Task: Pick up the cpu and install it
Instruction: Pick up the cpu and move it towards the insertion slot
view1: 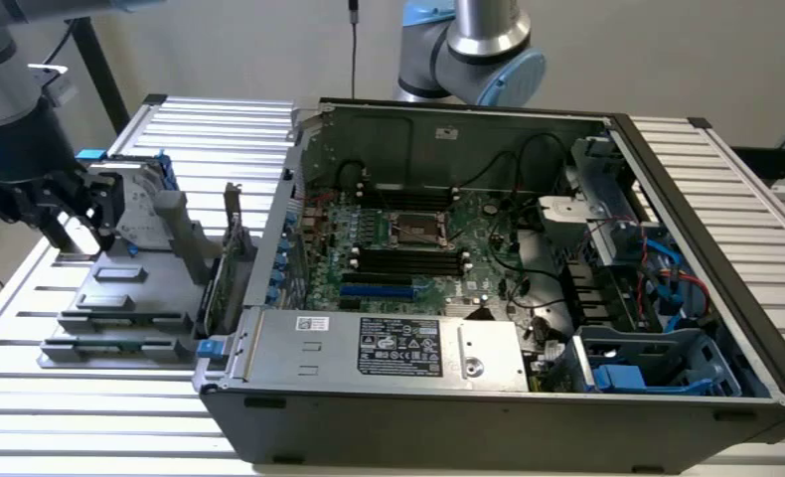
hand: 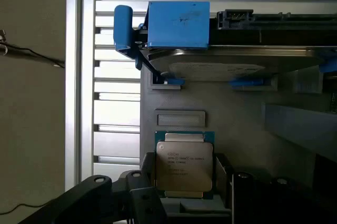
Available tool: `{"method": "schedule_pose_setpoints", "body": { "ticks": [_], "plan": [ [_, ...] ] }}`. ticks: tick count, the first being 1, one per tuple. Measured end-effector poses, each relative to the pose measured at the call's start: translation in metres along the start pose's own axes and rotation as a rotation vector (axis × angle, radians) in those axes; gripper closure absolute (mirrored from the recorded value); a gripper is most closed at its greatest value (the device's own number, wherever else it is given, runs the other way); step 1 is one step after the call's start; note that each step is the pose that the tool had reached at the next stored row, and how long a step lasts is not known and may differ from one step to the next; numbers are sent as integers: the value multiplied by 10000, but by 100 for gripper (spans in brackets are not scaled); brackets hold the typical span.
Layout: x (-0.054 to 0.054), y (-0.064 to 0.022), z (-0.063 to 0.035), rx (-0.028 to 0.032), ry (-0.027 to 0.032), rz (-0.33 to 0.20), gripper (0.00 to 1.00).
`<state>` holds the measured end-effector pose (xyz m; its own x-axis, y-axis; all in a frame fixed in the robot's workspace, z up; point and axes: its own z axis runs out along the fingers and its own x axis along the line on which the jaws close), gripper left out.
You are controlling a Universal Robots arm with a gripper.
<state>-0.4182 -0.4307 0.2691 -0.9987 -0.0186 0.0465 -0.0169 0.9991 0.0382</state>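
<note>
The cpu (hand: 184,167) is a small square chip with a silver-grey metal top and a green rim, held flat above the grey parts tray (hand: 247,103). My gripper (hand: 185,177) is over it, with a dark finger (hand: 148,174) pressed to each of two opposite edges, so it is shut on the chip. In the exterior view, the gripper (view1: 81,238) stands low over the tray (view1: 114,298) at the exterior view's left, beside the open computer case (view1: 499,258). The bare CPU socket (view1: 416,231) sits mid-motherboard.
A silver hard drive in a blue frame (hand: 179,26) stands on edge in the tray just beyond the cpu. Long grey bars (view1: 114,323) lie at the tray's near end. A second arm (view1: 479,50) rises behind the case. Slatted metal table (view1: 48,397) surrounds everything.
</note>
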Motion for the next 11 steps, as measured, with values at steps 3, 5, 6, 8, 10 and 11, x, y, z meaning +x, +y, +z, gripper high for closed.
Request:
{"method": "schedule_pose_setpoints", "body": {
  "ticks": [3,5,6,8,10,11],
  "plan": [
    [-38,4,-138,1,0,-12,46],
    [-65,7,-231,2,3,-21,46],
    [-79,9,-276,1,2,-29,46],
    [-112,12,-371,3,3,-47,46],
    [-152,14,-462,2,1,-53,46],
    [-186,12,-509,1,6,-57,46]
  ]
}}
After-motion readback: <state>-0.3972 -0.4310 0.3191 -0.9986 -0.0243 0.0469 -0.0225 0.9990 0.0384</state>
